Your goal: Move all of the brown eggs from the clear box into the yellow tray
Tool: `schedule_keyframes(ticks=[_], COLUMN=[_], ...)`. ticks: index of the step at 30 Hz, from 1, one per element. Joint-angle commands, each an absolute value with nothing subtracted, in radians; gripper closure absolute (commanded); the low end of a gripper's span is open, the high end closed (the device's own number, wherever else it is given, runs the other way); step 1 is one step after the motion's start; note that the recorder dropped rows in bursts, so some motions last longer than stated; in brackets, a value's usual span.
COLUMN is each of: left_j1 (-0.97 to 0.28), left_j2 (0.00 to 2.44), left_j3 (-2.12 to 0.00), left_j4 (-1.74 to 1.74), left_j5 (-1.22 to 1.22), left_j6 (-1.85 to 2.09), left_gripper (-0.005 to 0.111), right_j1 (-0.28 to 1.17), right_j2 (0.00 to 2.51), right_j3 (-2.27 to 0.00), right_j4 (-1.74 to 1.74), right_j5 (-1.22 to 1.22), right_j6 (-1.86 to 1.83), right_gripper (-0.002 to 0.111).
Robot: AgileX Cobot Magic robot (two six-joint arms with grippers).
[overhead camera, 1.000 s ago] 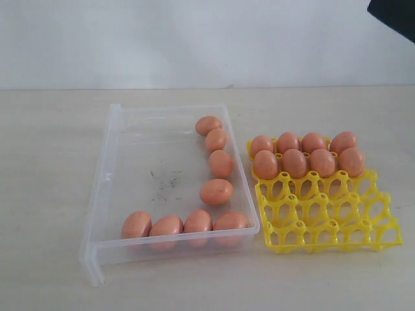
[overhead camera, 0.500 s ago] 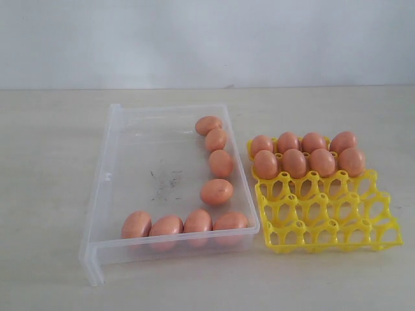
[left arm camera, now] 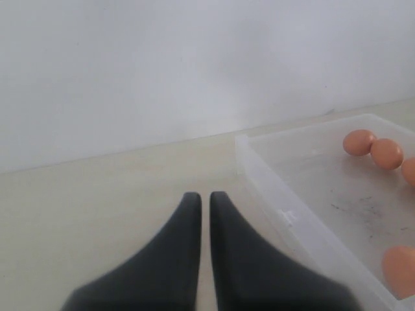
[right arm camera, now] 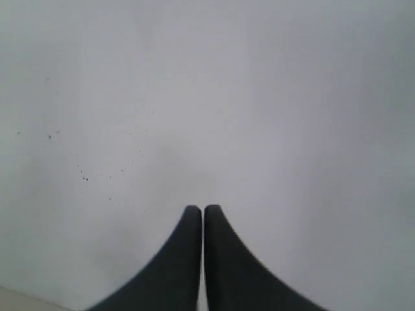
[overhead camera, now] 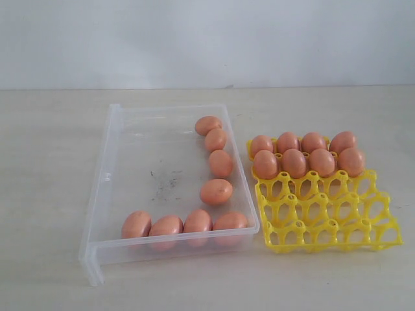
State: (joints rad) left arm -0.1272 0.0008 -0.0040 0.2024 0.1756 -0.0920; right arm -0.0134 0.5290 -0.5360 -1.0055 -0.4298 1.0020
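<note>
The clear box (overhead camera: 107, 170) lies left of centre in the exterior view. Several brown eggs are in it: a row along its near wall (overhead camera: 166, 225) and a line down its right side (overhead camera: 216, 192). Right beside it, the yellow tray (overhead camera: 324, 217) holds several brown eggs (overhead camera: 295, 162) filling its two far rows, while its near cups are bare. No gripper shows in the exterior view. My left gripper (left arm camera: 202, 195) is shut with nothing in it, above the table beside the box wall (left arm camera: 272, 194), with eggs (left arm camera: 358, 142) beyond. My right gripper (right arm camera: 203, 208) is shut and faces a white wall.
The pale tabletop (overhead camera: 52, 194) spreads around the box and the tray, with a white wall (overhead camera: 207, 39) behind it. Dark scuff marks (overhead camera: 165, 180) dot the box's bottom.
A dark piece of the right arm at the upper right corner of the exterior view one second ago has left the view. Eggs, box and tray have not moved.
</note>
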Motion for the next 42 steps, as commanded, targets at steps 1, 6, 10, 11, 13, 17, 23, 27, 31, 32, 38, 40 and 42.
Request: schedule_keyframes(ticks=[1,6,10,11,13,17,23,27,31,32,38,40,42], left_j1=[-0.133,-0.133,-0.133,-0.133,-0.133,-0.133,-0.133,-0.133,-0.133,-0.133,-0.133,-0.133,-0.133], left_j2=[0.0,0.0,0.0,0.0,0.0,0.0,0.0,0.0,0.0,0.0,0.0,0.0,0.0], left_j3=[0.0,0.0,0.0,0.0,0.0,0.0,0.0,0.0,0.0,0.0,0.0,0.0,0.0], left_j4=[0.2,0.2,0.2,0.2,0.2,0.2,0.2,0.2,0.2,0.2,0.2,0.2,0.2], left_j5=[0.173,0.173,0.173,0.173,0.173,0.173,0.173,0.173,0.173,0.173,0.173,0.173,0.178], left_j6=[-0.097,-0.097,-0.097,-0.097,-0.097,-0.097,-0.097,-0.097,-0.097,-0.097,-0.097,-0.097,-0.097], left_gripper=[0.103,0.103,0.103,0.103,0.103,0.103,0.103,0.103,0.103,0.103,0.103,0.103,0.103], right_j1=[0.125,0.207,0.209,0.209,0.209,0.209,0.222,0.222,0.222,0.222,0.222,0.222,0.219], right_j2=[0.422,0.392,0.397,0.414,0.479,0.695,0.747,0.527,0.321,0.256,0.0,0.006,0.044], right_j3=[-0.518,-0.549,-0.508,-0.439,-0.336,-0.266,-0.261,-0.222,-0.149,-0.123,0.0,0.0,0.0], right_j4=[-0.996,-0.845,-0.846,-0.89,-1.024,-1.105,-1.134,-1.127,-1.127,-1.132,-1.261,-1.272,-1.287], right_j5=[-0.181,0.552,0.694,0.523,0.299,0.215,0.147,0.22,0.372,0.397,0.38,0.353,0.288], right_j6=[0.742,0.859,1.279,1.32,1.477,1.816,1.824,1.905,2.007,2.005,2.017,2.021,1.978], right_gripper=[0.108,0.108,0.108,0.108,0.108,0.108,0.108,0.108,0.108,0.108,0.108,0.108,0.108])
